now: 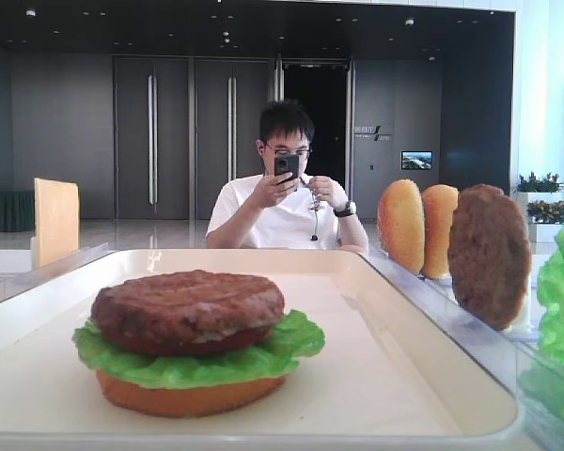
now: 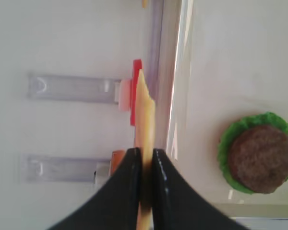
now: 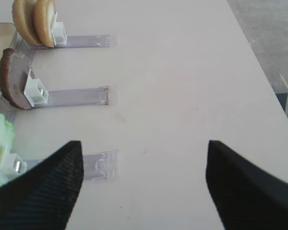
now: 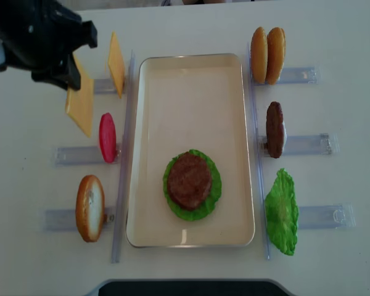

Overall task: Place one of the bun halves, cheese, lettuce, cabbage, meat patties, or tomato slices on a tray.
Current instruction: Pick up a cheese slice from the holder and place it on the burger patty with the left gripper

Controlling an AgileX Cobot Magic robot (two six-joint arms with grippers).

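Observation:
My left gripper [image 2: 145, 151] is shut on a thin yellow cheese slice [image 2: 146, 112], seen edge-on in the left wrist view. From above, that held cheese [image 4: 80, 102] hangs tilted over the table left of the cream tray [image 4: 191, 98], under my left gripper [image 4: 69, 73]. On the tray sits a stack: a meat patty [image 4: 188, 180] on lettuce [image 4: 211, 197] over a bun half [image 1: 183, 398]. My right gripper [image 3: 141, 163] stands open over bare table with nothing between its fingers.
Clear racks flank the tray. On the left stand a second cheese slice [image 4: 116, 63], a red tomato slice [image 4: 106, 137] and a bun half [image 4: 90, 208]. On the right stand two bun halves [image 4: 267, 55], a patty [image 4: 274, 129] and lettuce [image 4: 281, 211].

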